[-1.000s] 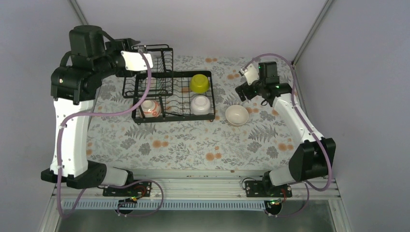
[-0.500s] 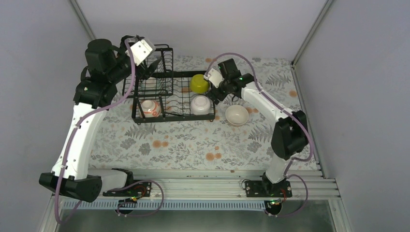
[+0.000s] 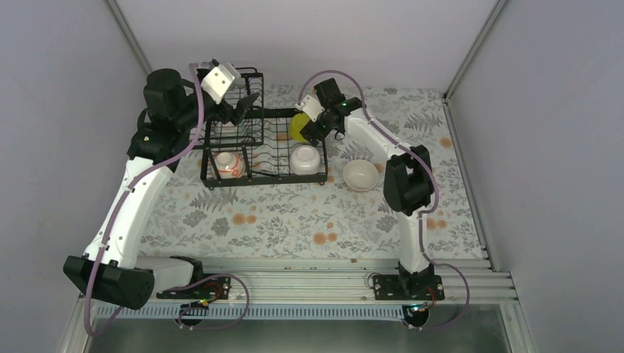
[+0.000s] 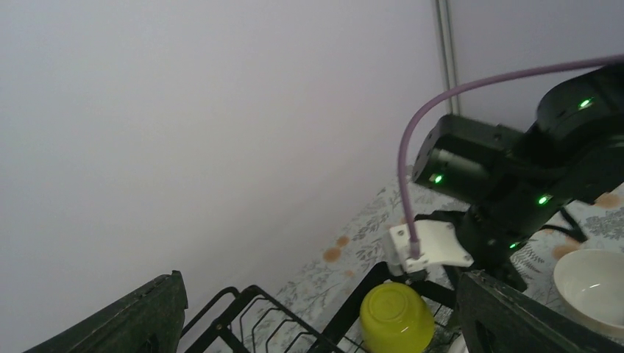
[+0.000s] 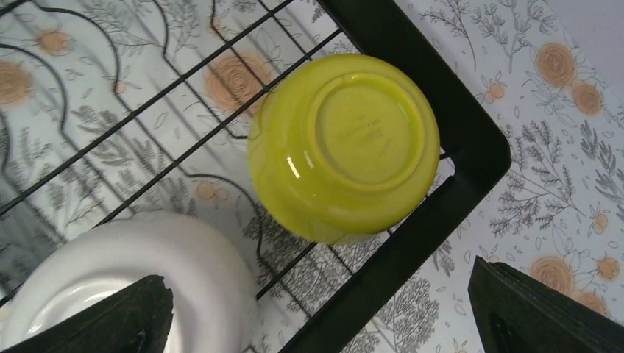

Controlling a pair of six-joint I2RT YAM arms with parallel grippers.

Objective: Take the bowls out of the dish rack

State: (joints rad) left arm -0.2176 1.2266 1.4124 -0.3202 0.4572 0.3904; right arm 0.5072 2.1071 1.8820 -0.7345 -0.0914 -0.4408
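The right pincer is hanging wide open above the rack's right edge, beside the green bowl and not touching it. That bowl is sitting upside down in the far right corner of the dish rack. The right arm is rising from its base, bending at an elbow beside the rack, and stretching its forearm left and away, with the wrist tipping downward beside the bowl.

The left pincer is also standing wide, with nothing between its fingers. The left arm is leaning far across the table's left side, its elbow at the near left and its forearm stretching away toward the back wall, and the pincer is pointing roughly level across the tall basket section toward the right arm.

A white bowl is resting upside down in the rack's near right corner, and a patterned bowl is lying in the near left. Another white bowl is standing upright on the flowered tablecloth, just right of the rack.
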